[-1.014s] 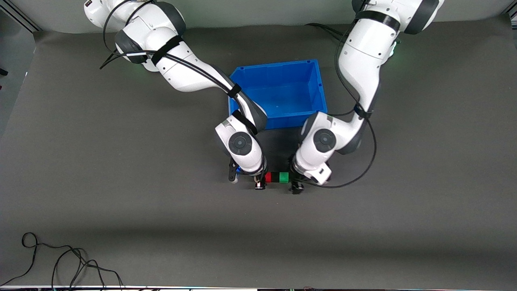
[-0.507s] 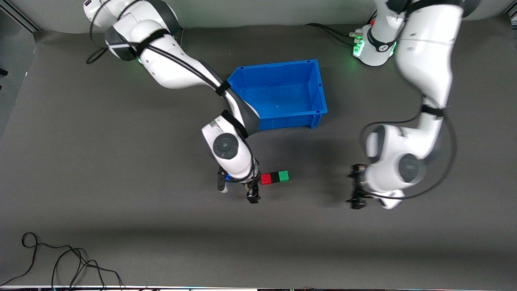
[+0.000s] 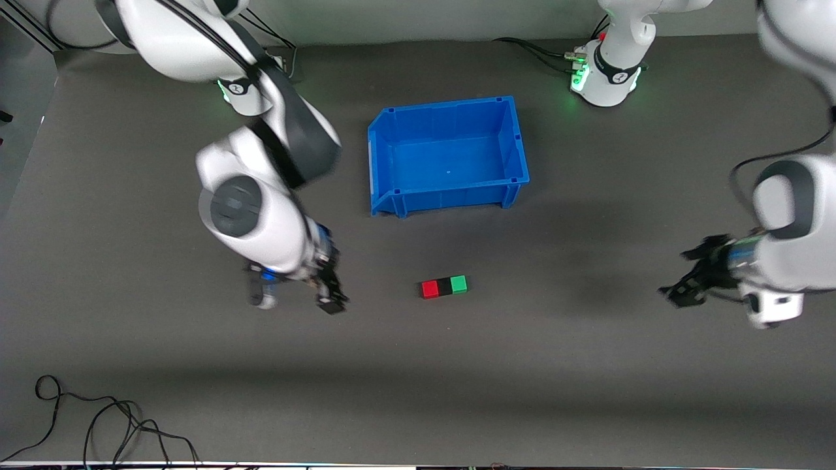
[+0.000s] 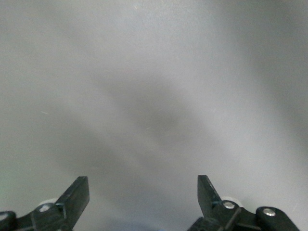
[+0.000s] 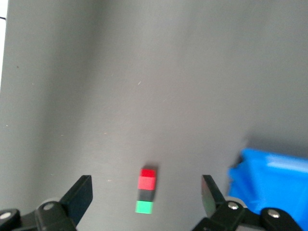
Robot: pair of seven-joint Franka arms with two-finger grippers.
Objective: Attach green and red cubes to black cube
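I see the black cube (image 3: 444, 286) on the table (image 3: 555, 391), touching the red cube (image 3: 429, 289) and green cube (image 3: 459, 283), nearer the camera than the blue bin (image 3: 392, 199). Both grippers are spread and empty: right gripper (image 3: 295, 301) and left gripper (image 3: 686, 274) hang well apart from the row.
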